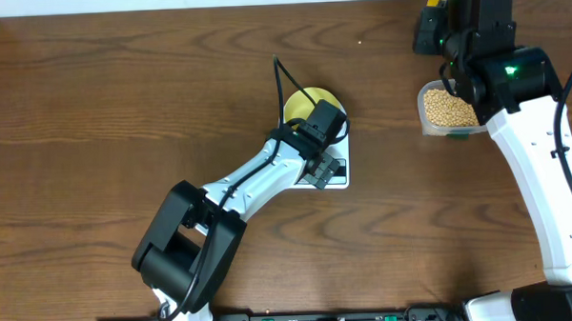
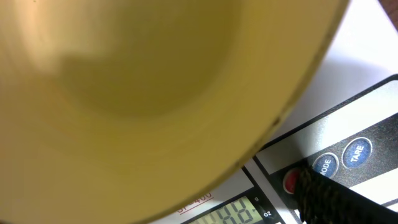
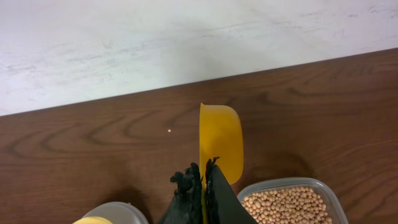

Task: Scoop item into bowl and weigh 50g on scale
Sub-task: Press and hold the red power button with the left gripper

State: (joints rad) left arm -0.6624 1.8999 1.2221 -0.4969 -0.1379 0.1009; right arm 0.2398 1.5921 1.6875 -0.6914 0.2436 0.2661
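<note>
The pale yellow bowl [image 1: 296,103] sits at the far end of the white scale [image 1: 340,175]. My left gripper [image 1: 321,126] is over the near end of the scale, just in front of the bowl. In the left wrist view the bowl [image 2: 137,93] fills the frame, and one black finger [image 2: 323,196] lies over the scale's [image 2: 364,65] red button; the other finger is hidden. The scale's display is lit. My right gripper [image 3: 205,177] is shut on the handle of a yellow scoop [image 3: 221,140], held on edge above the table beside the clear tub of beans [image 3: 286,202]. The tub also shows overhead [image 1: 446,107].
The white scale with the yellow bowl on it shows at the lower left of the right wrist view. A white wall edge [image 3: 186,43] runs behind the table. The right arm [image 1: 529,152] stretches along the right side.
</note>
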